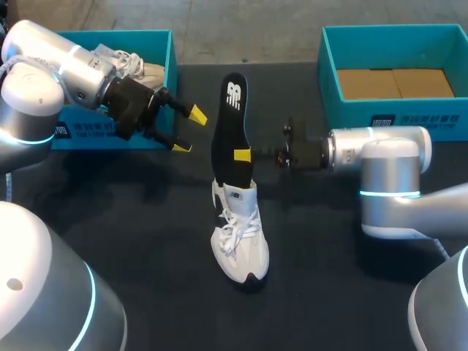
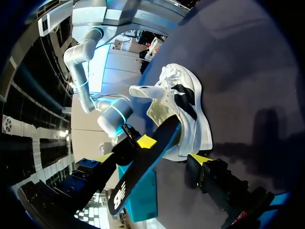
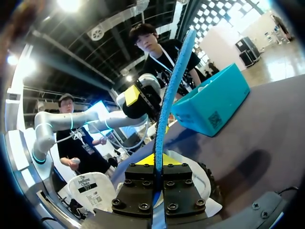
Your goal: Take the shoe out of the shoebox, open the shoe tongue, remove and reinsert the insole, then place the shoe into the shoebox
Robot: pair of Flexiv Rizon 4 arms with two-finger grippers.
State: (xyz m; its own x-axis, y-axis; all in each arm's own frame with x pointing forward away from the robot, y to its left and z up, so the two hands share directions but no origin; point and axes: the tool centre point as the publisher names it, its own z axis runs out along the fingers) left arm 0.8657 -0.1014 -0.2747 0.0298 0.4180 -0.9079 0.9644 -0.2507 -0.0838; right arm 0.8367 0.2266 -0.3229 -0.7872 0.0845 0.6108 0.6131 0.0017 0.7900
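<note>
Right claw [image 1: 245, 155] is pinching the upright black insole [image 1: 230, 124], whose lower end is sitting in the white shoe [image 1: 240, 241] on the tabletop [image 1: 146, 219]. Left claw [image 1: 189, 130] is hanging spread nearby. Risk, as judged: nothing is bracing the shoe, so a snagging insole could be tipping it over.

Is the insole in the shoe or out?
Mostly out: the insole stands upright, lower end in the shoe, pinched by the right gripper.

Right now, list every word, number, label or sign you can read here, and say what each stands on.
None can be quoted.
On the insole: white logo, no words.
On the left shoebox: white print on front wall, too small.
On the right shoebox: white label on front wall, too blurred.
On the shoe: tongue tag, too small.
</note>
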